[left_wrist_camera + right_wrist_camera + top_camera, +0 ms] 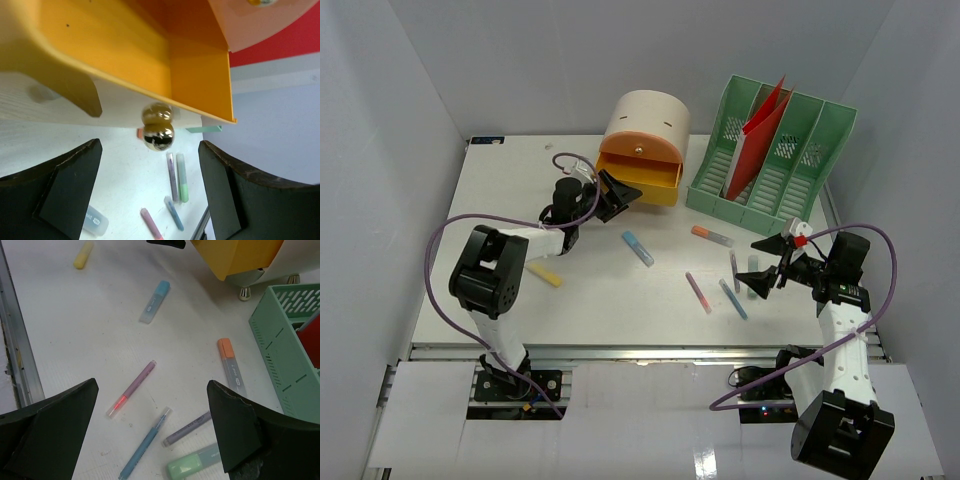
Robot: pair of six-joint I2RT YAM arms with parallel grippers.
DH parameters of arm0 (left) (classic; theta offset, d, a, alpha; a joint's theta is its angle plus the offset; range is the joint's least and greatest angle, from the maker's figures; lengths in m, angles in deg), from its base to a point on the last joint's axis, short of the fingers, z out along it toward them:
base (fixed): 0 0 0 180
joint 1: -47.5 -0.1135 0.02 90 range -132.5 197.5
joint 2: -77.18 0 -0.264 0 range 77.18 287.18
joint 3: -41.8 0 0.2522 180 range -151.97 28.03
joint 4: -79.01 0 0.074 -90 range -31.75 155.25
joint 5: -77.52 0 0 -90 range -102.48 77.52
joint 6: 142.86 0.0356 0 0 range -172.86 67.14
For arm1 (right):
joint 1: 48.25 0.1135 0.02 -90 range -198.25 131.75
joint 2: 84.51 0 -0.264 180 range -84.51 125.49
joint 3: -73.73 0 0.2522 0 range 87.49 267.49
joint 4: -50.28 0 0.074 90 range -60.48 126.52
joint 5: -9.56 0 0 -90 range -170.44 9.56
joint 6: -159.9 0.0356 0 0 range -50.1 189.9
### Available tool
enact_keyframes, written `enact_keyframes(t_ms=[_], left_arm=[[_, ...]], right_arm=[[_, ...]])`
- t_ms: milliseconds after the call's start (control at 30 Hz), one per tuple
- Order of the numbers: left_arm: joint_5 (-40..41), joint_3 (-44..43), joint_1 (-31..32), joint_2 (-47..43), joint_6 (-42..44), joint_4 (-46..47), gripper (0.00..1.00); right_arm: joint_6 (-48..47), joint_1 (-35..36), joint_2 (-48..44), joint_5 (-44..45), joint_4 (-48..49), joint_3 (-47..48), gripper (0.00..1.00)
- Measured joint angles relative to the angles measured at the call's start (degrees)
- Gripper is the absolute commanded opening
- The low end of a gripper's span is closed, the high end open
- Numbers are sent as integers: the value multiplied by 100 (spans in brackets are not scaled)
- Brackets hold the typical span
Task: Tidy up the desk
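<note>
Both our left gripper [148,167] and right gripper [151,392] stand open and empty, the desk [590,290] lying flat beneath them. We judge it rigid and too heavy to shift. What we'd grasp is the polished drawer knob [158,136] between the left jaws, probably slippery, or the light, roll-prone pink pen [132,389] ahead of the right one, pinched mid-barrel.

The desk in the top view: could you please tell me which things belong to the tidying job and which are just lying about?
In the job: desk, open orange drawer, yellow highlighter, blue highlighter, orange highlighter, green highlighter, pink pen, blue pen, purple pen.
Just lying about: green file rack, red folder, purple cables.
</note>
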Motion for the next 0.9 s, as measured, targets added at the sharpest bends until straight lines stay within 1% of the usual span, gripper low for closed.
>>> enact_keyframes(t_ms=[67,133,200,300,367,400,500,567,633,700,767,833,900], left_arm=[[-10,14,-1,-193,206,-223,90],[1,137,-1,-568,440,-448,91],[30,310,-1,-1079,701,-736,91],[153,561,-1,-2051,1125,-1339,91],[284,865,-5,-2965,1409,-1770,93],[340,965,-11,-3269,1501,-1893,95],[600,1325,-24,-4223,1754,-2348,95],[770,1716,-48,-4957,1842,-2727,96],[890,2010,-65,-5569,1878,-3115,95],[978,2201,-83,-6007,1875,-3495,96],[1016,2283,-91,-6256,1875,-3806,96],[1029,2299,-93,-6395,1875,-4098,96],[1031,2308,-93,-6549,1879,-4369,96]], right_arm=[[-9,7,2,84,-2,0,97],[-10,90,37,269,-20,5,97],[-101,380,203,626,-163,77,98],[-237,1313,654,1693,-601,384,99],[-281,1901,990,2392,-800,632,98],[-271,2045,1093,2664,-854,724,98],[-116,2512,1357,3658,-901,958,91],[-1,2942,1565,4333,-735,1068,90],[-29,3294,1883,4773,-552,1187,90],[-199,3413,2366,4993,-447,1410,90],[-461,3420,3031,5146,-431,1781,90],[-700,3421,3637,5260,-502,2184,90],[-869,3419,4025,5367,-479,2472,90]])
